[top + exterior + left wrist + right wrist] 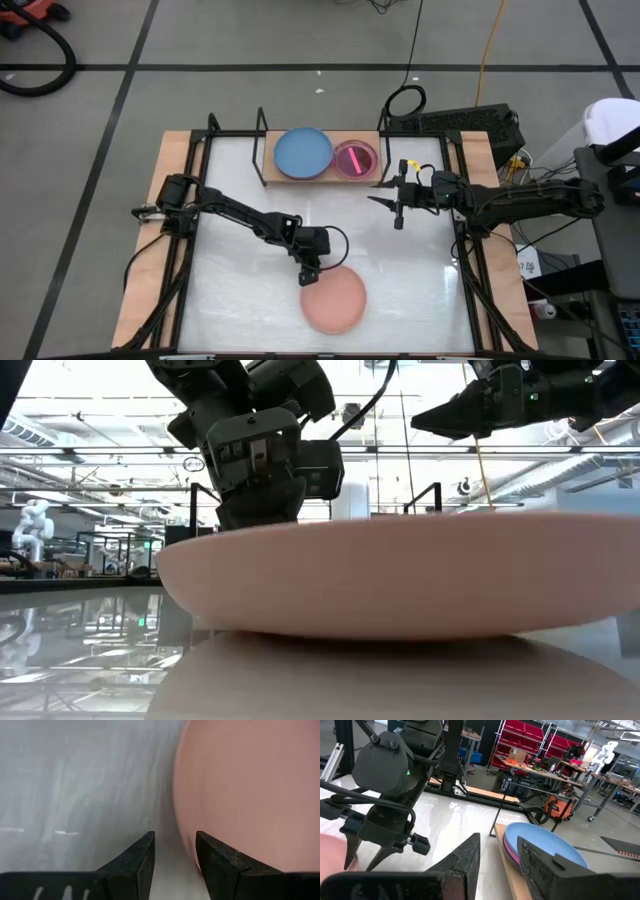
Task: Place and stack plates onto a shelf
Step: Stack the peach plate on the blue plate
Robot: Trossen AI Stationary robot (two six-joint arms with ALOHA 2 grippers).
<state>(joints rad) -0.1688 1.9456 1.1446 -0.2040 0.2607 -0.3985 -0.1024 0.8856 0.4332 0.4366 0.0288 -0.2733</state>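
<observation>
A salmon plate (pixel 334 299) lies flat on the white table, near its front edge. My left gripper (pixel 308 277) is low at the plate's far left rim, slanting down and open. One finger (pixel 217 862) stands over the plate, the other (pixel 137 862) over the bare table. On the shelf (pixel 268 165) at the back lie a blue plate (pixel 303 152) and a magenta plate (pixel 355 159). My right gripper (pixel 397 212) hangs raised and level in front of the shelf's right end. It is open with nothing between its fingers (pixel 470 860). My left gripper straddles the salmon plate's far left rim (pixel 182 827), coming from above at a slant. I cannot tell whether either finger touches the rim. The plate lies flat on the table.
Black metal rods (pixel 262 125) rise at the shelf's ends, and dark frame rails (pixel 190 260) run along both table sides. Cables and a box (pixel 470 125) lie behind the right back corner. Bare white tabletop (pixel 240 300) stretches left of the salmon plate.
</observation>
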